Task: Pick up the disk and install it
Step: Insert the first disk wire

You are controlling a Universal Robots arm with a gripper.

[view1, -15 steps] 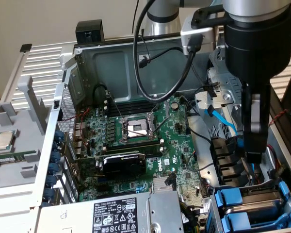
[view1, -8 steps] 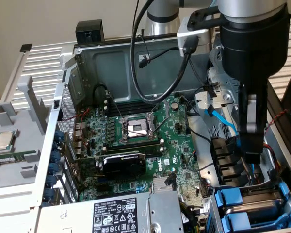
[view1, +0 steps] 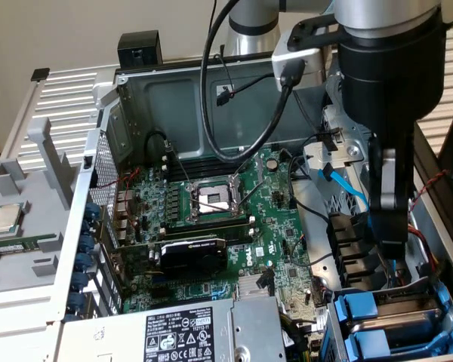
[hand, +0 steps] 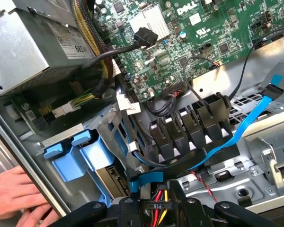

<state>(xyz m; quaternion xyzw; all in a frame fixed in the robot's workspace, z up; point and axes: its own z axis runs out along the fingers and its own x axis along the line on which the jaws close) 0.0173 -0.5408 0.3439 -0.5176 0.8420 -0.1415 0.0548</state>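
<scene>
Two blue plastic carriers (view1: 370, 313) (hand: 78, 153) sit side by side in the drive cage, at the lower end of the exterior view's right. The disk's grey body is mostly hidden inside that cage, and I cannot tell which carrier holds it. My gripper (view1: 391, 253) (hand: 156, 201) reaches down just behind the cage. It is shut on a black cable connector (hand: 157, 206) with red and yellow wires. A blue flat plug (hand: 143, 181) lies right beside the connector.
A person's hand (hand: 14, 194) rests on the case edge beside the carriers. A blue data cable (hand: 255, 111) and black plugs (hand: 189, 127) cross behind the cage. The motherboard (view1: 234, 226) fills the case, with the silver power supply (view1: 211, 332) nearby and a processor chip (view1: 6, 219) outside.
</scene>
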